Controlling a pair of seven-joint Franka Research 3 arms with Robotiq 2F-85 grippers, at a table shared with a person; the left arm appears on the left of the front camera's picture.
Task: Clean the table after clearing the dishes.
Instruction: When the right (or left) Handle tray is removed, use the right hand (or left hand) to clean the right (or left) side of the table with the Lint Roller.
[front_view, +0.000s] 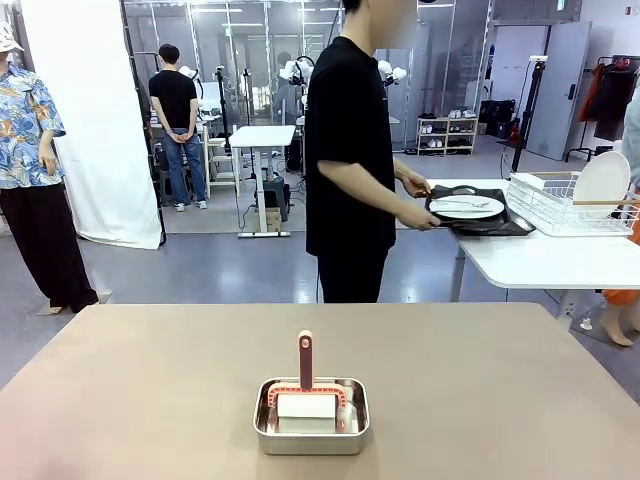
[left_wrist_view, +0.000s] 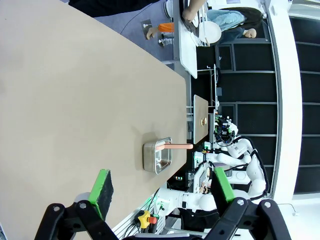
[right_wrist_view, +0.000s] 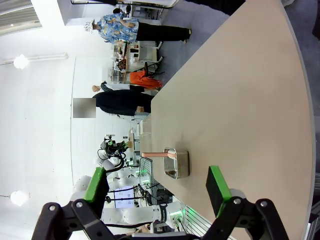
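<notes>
1. The beige-brown table (front_view: 150, 400) lies bare apart from a small steel pan (front_view: 311, 428) near its robot-side edge, about midway along it.
2. In the pan stands a scraper-like cleaning tool with a pink handle (front_view: 305, 360), upright, its head down against a white block (front_view: 307, 405).
3. Beyond the far edge, a person in a black T-shirt (front_view: 350, 150) is turned towards a white side table (front_view: 540, 265), both hands (front_view: 428, 222) on a dark tray (front_view: 490, 224).
4. The tray carries a round white plate (front_view: 466, 206) with cutlery across it; whether the tray rests on the side table or is held just above its corner cannot be told.
5. A wire rack (front_view: 560, 205) on the side table, just beside the tray, holds another white plate (front_view: 602, 183) on edge.
6. The left tool (left_wrist_view: 161, 180) hangs off the table's near side, green pads spread wide, nothing between them.
7. The right tool (right_wrist_view: 156, 174) is likewise wide apart and holds nothing, with the pan well beyond it on the table.
</notes>
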